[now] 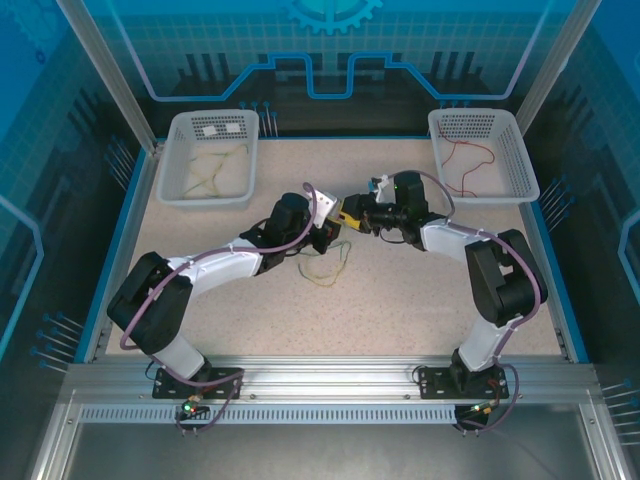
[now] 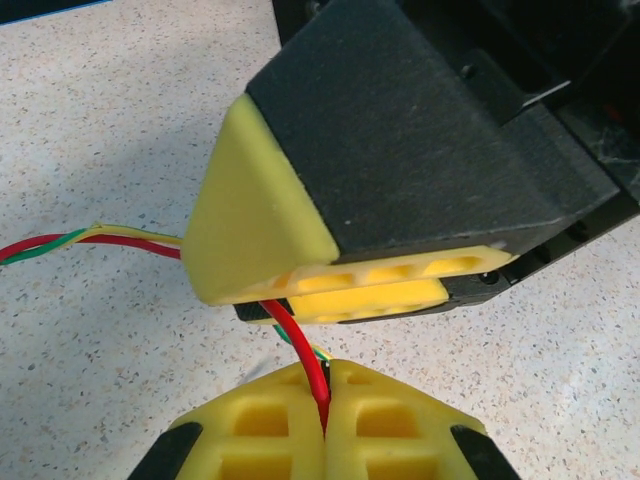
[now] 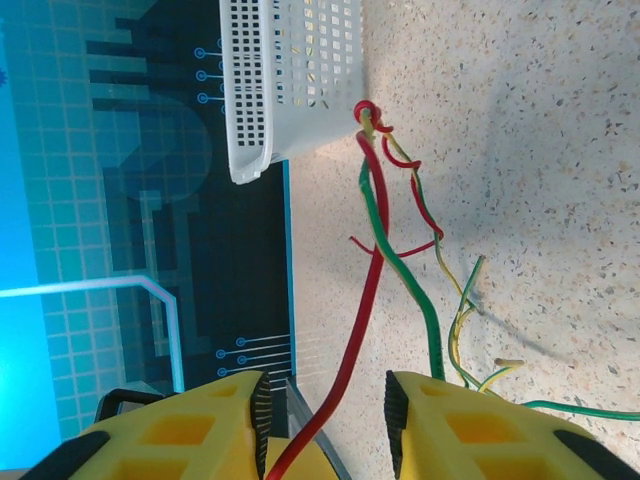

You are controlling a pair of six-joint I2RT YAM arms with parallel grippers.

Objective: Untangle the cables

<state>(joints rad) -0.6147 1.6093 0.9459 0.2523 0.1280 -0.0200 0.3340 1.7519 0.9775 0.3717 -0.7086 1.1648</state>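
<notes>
The left claw (image 2: 326, 385) is clenched on a red cable (image 2: 290, 335). Its two yellow pads meet with the wire pinched in the seam between them. From that grip the red cable rises a short way and disappears under the yellow pad of the right claw (image 2: 330, 292), which sits just ahead of the left claw, almost tip to tip. To the left of both claws, a twisted run of red, green and yellow cables (image 2: 95, 238) trails away over the speckled surface (image 2: 120, 110).

In the right wrist view the right claw (image 3: 328, 392) is released, its fingers (image 3: 470, 430) parted. The red cable (image 3: 372, 262) runs through the gap between them without being squeezed. A green cable (image 3: 402, 268) lies just beside it, against the inner edge of the right-hand finger. Ahead of this claw the two strands stretch out together to a small red loop, with thinner red and yellow-green strands branching off to the right and resting on the surface.

From above, the left claw (image 1: 328, 232) and right claw (image 1: 352, 213) meet near the middle of the surface, and a slack loop of cables (image 1: 328, 270) lies on the near side of them. Well beyond the left claw stands a white basket (image 1: 170, 165) holding pale wires, and well beyond the right claw a second basket (image 1: 520, 150) holds a red wire.
</notes>
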